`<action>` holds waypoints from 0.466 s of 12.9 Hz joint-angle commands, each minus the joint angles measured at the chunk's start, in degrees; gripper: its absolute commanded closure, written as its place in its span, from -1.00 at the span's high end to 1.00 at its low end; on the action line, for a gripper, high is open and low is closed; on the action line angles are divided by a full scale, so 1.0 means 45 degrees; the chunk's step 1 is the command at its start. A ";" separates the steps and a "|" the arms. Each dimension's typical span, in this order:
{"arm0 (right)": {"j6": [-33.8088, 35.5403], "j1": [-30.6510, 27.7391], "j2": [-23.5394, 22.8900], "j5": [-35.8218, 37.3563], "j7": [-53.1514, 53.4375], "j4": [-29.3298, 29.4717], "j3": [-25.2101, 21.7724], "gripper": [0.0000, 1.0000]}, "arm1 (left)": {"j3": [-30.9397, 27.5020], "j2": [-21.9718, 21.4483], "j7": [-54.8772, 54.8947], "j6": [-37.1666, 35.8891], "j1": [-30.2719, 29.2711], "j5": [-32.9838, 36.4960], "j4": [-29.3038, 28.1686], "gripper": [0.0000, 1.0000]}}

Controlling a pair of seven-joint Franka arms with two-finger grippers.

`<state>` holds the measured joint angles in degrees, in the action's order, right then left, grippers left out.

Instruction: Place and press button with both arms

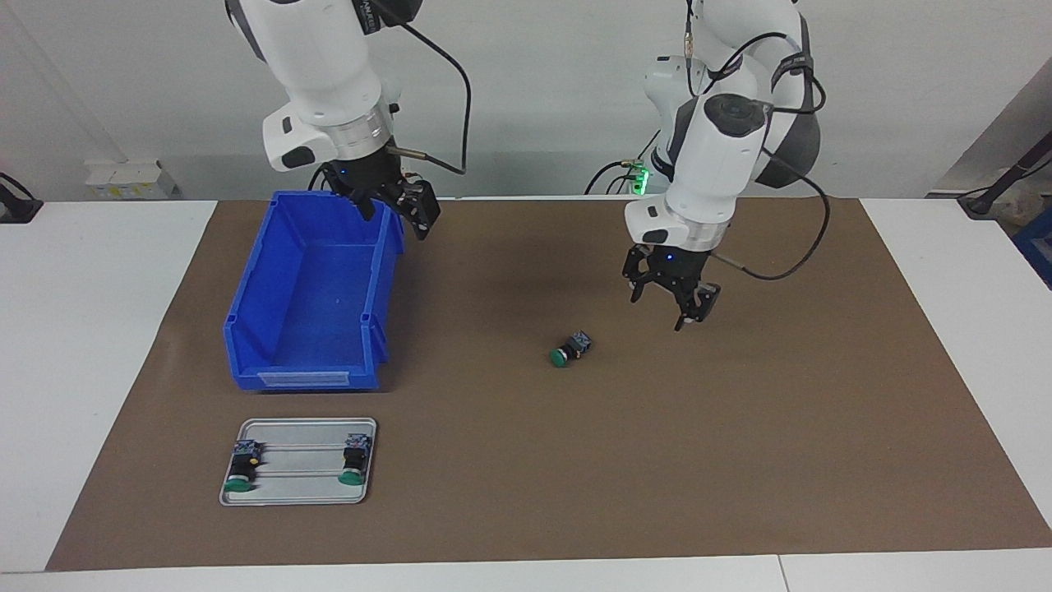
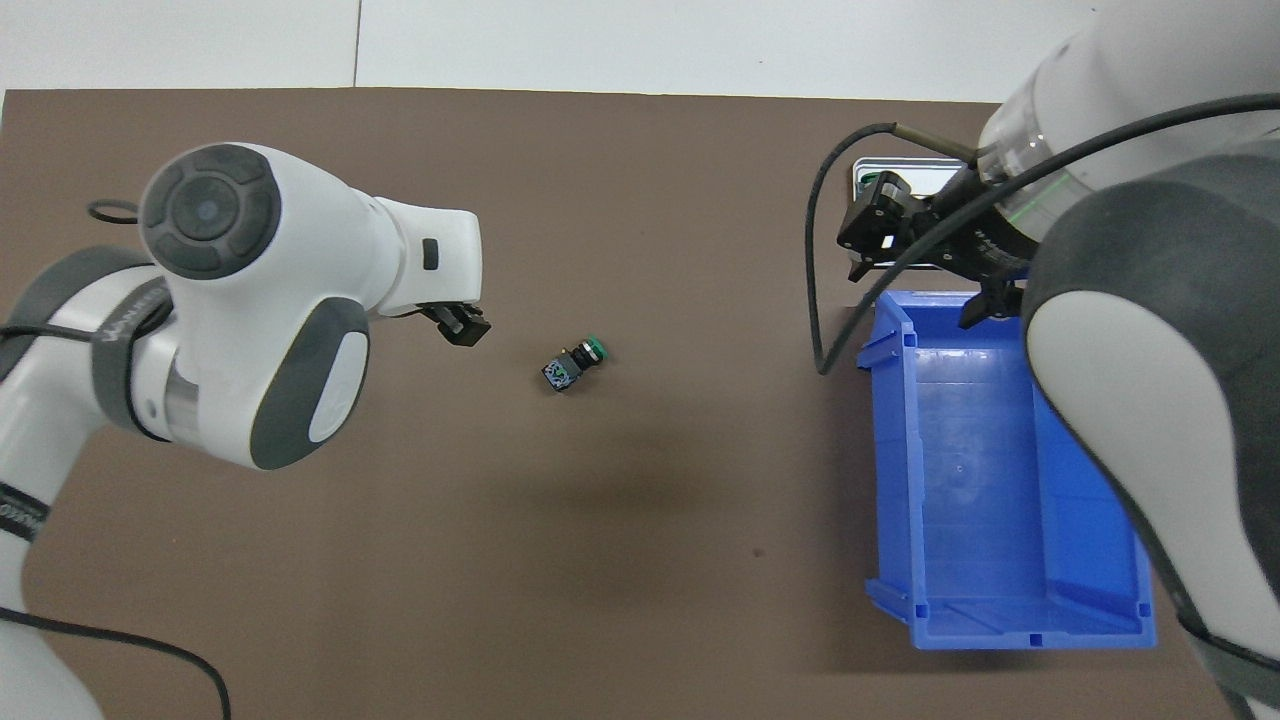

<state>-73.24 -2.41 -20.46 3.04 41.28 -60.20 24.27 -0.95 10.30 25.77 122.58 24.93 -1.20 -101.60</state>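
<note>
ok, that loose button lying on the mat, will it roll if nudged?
Probably: the button lies on its side, with a round green cap and cylindrical body. Its blocky base may make it roll in a curve. It looks rigid, small and likely light.

From overhead, the right arm [image 2: 1150, 380] hides most of the tray [image 2: 900, 170] and part of the bin [image 2: 960, 480]; the left arm [image 2: 250, 300] covers most of its end effector [image 2: 460, 325].

button [image 2: 577, 361] on its side, blue bin [image 2: 985, 600] — empty
</note>
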 commanded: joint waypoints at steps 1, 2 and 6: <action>-0.1044 -0.0987 0.1496 -0.0284 -0.3090 -0.2767 -0.0624 0.85 | -0.0218 0.0809 0.0094 0.1487 0.0862 0.0032 -0.0606 0.77; -0.1551 -0.0969 0.1984 -0.0324 -0.3892 -0.3742 -0.1035 0.85 | -0.0179 0.1242 0.0055 0.2108 0.1001 -0.0220 -0.0625 0.77; -0.3995 -0.0638 0.3783 -0.1140 -0.6473 -0.7360 -0.2890 0.85 | -0.0179 0.2690 -0.0082 0.4026 0.1802 -0.0398 -0.0742 0.77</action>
<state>-86.34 -5.86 -10.12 1.24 17.27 -83.02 15.00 -0.88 20.81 25.58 137.58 31.26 -2.11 -104.68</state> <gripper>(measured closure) 0.075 0.106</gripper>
